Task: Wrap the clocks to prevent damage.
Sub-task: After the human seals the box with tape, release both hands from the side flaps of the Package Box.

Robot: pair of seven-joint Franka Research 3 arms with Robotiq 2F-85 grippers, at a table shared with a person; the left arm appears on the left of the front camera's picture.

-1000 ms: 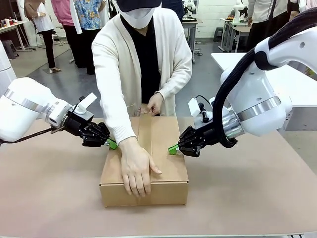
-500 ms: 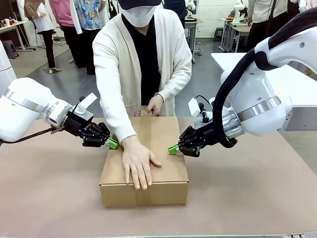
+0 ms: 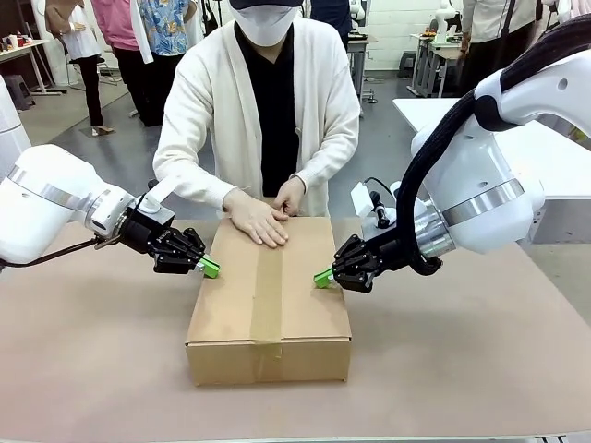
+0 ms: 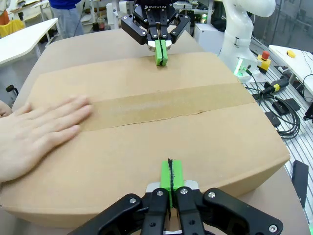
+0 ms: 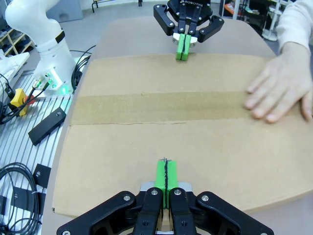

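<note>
The cardboard box (image 3: pixel 269 300) sits mid-frame on the worktop (image 3: pixel 462 369), its long axis and its strip of tape (image 3: pixel 267 295) running from the bottom of the frame up toward the person's hands (image 3: pixel 261 221). The left end effector (image 3: pixel 209 268) and right end effector (image 3: pixel 320 278) press its two long sides, both with fingers together, holding nothing. Neither seems nearer.

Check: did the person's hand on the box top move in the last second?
Yes. The person's hand slid along the tape strip from the near edge of the cardboard box to its far edge. Box and both grippers stayed put.
</note>
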